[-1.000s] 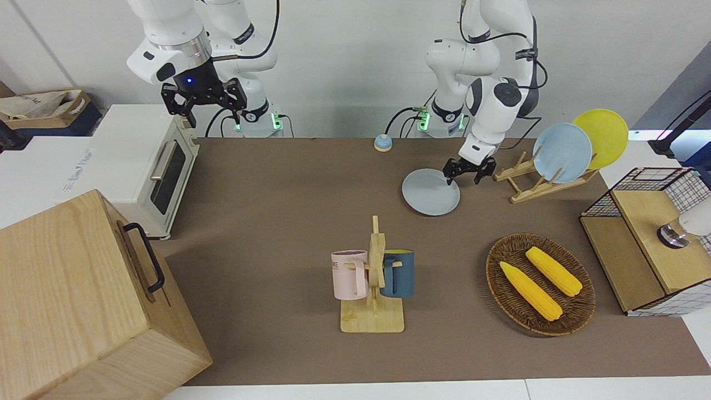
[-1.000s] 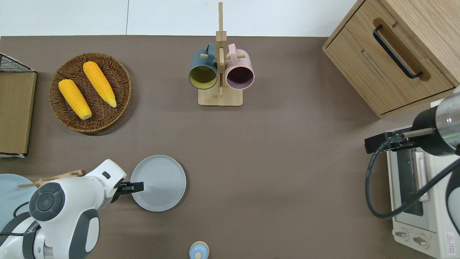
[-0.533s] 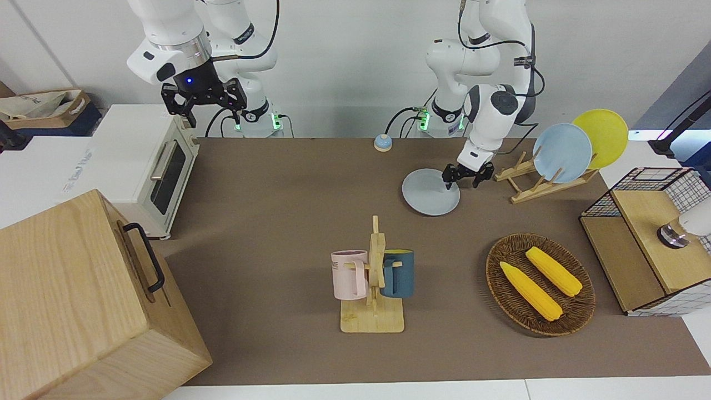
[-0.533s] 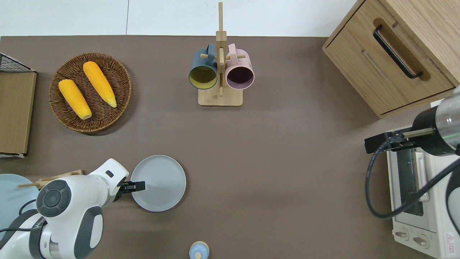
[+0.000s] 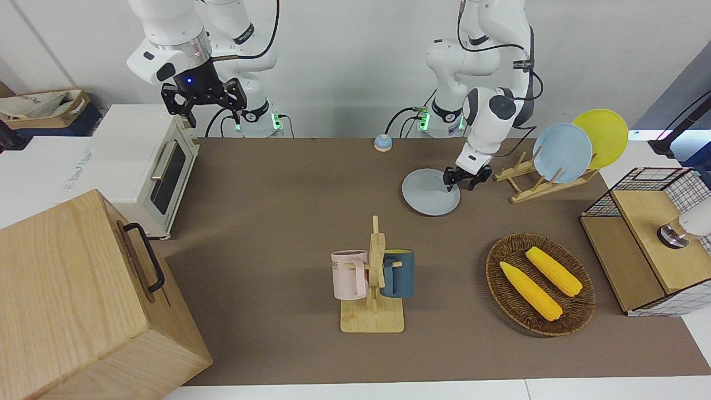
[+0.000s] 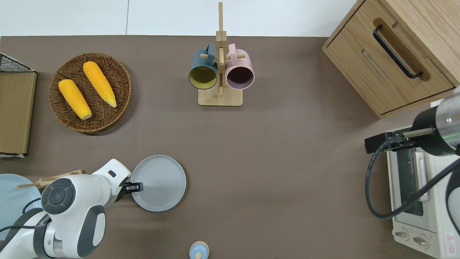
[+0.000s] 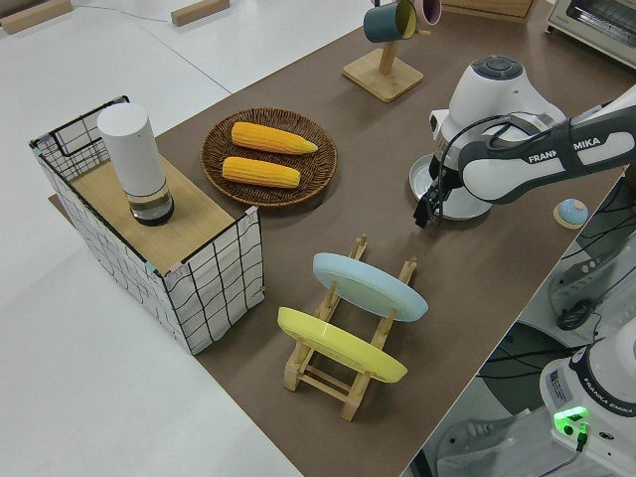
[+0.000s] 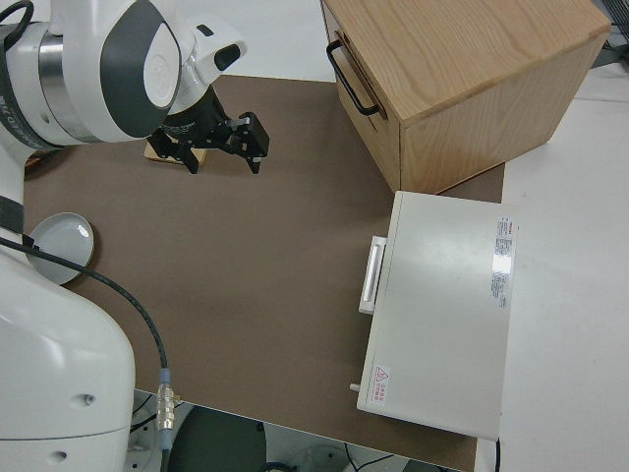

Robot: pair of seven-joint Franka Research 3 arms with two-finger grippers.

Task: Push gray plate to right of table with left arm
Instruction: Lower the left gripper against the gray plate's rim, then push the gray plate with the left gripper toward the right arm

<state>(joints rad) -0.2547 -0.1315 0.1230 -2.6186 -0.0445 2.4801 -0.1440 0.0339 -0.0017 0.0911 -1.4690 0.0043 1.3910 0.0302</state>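
L gripper (image 6: 133, 186) at gray plate (image 6: 160, 183) edge
Fingers apart, straddling rim; plate lies toward L-arm end of table (image 6: 280, 151).

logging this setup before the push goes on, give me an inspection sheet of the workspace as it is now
surface: brown table, white edges.
job's things: gray plate flat on the table, nearer to the robots than the wicker basket.
clutter: two corn cobs in the basket; mug rack with a blue mug and a pink mug; plate rack holding a light-blue plate and a yellow plate; small blue bell; toaster oven; wooden drawer cabinet; wire crate.
grippers: left pincer at the plate's rim toward the left arm's end; right pincer open, parked.
cables: black cables on both arms.
surroundings: cardboard box off the table.
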